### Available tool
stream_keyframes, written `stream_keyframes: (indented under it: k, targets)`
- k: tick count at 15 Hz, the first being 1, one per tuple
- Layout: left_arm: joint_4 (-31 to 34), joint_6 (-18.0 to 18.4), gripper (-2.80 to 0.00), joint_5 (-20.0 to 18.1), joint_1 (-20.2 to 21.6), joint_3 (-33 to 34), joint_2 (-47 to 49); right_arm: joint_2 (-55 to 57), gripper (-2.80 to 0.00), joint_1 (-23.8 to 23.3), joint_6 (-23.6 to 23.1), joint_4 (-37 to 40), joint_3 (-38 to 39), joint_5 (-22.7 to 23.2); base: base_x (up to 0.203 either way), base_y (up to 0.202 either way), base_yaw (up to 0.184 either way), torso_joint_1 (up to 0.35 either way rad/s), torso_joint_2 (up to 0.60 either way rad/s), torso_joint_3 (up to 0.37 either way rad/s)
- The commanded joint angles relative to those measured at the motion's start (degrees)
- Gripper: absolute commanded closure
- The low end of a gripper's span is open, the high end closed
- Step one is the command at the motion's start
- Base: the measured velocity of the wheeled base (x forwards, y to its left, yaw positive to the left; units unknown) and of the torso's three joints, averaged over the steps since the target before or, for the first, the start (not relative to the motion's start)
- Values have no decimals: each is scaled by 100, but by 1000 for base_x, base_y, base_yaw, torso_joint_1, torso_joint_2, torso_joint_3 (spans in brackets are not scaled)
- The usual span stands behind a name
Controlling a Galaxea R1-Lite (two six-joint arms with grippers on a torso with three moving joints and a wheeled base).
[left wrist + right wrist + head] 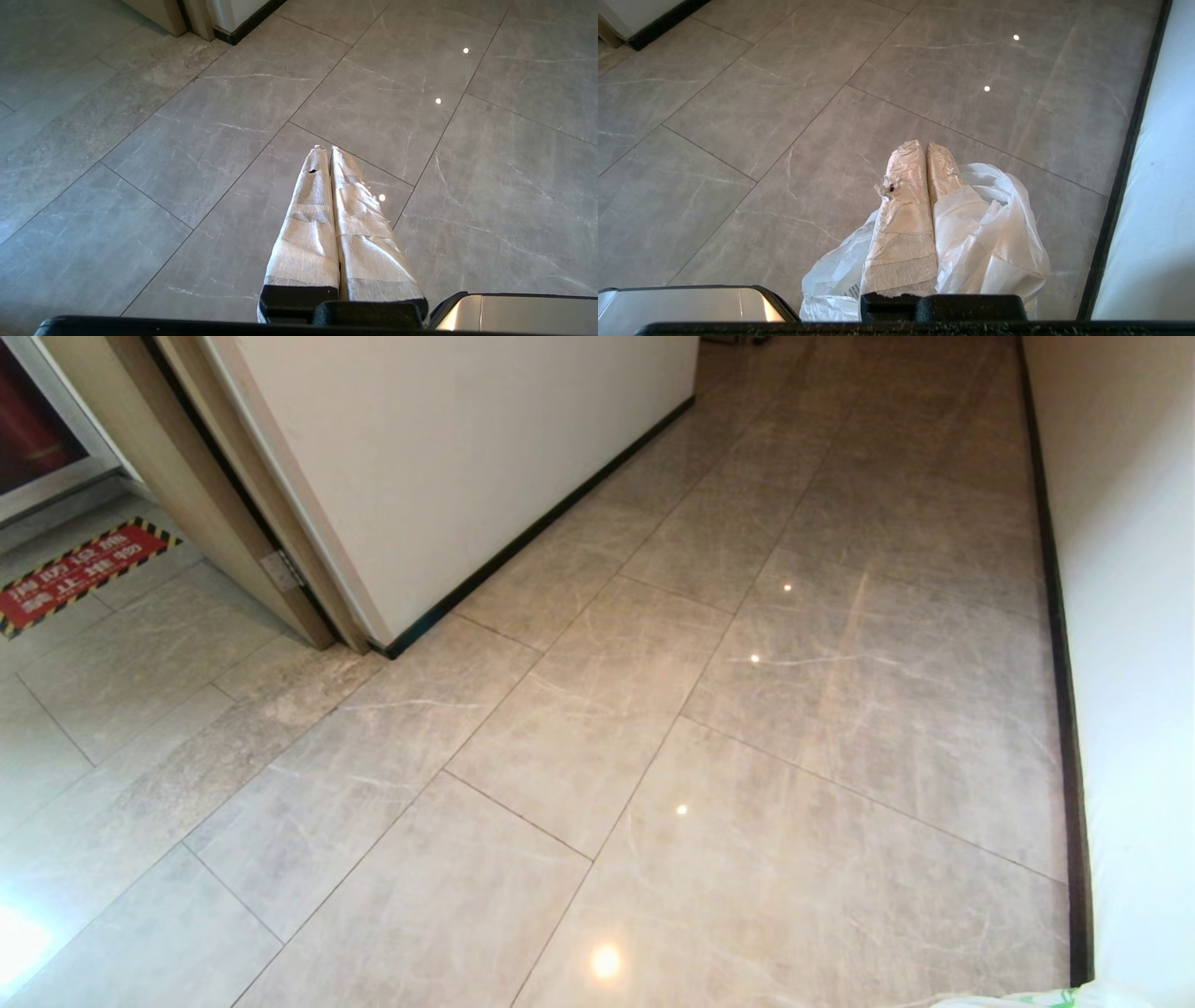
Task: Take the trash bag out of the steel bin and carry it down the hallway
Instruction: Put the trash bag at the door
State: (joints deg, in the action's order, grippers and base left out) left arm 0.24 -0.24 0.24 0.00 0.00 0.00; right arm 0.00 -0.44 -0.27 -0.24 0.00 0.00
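The trash bag [994, 224], thin crinkly white plastic, hangs from my right gripper [924, 147]. The tape-wrapped fingers are shut on it, and it drapes over one finger and bulges out on both sides. A scrap of the bag [1027, 997] shows at the bottom right corner of the head view. My left gripper [326, 149] is shut with nothing in it and points down at the tiles. Both grippers hang low over the glossy grey-beige hallway floor [747, 709]. The steel bin is out of view.
A white wall [1130, 616] with black skirting [1064, 709] runs close along the right. A white wall corner [448, 476] and a wooden door frame [215, 504] stand at left, with a red floor sticker [79, 574] beyond. A silvery panel [514, 310] sits beside the left gripper.
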Motion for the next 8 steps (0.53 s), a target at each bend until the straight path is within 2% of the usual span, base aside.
stream_keyframes:
  k: [1,8]
  targets:
    - [2,-2,0,2,0,0,0,0,0,0,0,-2,0,0,0,0,0,-2,2,-198]
    - [2,-2,0,2,0,0,0,0,0,0,-26,-7,0,0,0,0,0,2,3,-199]
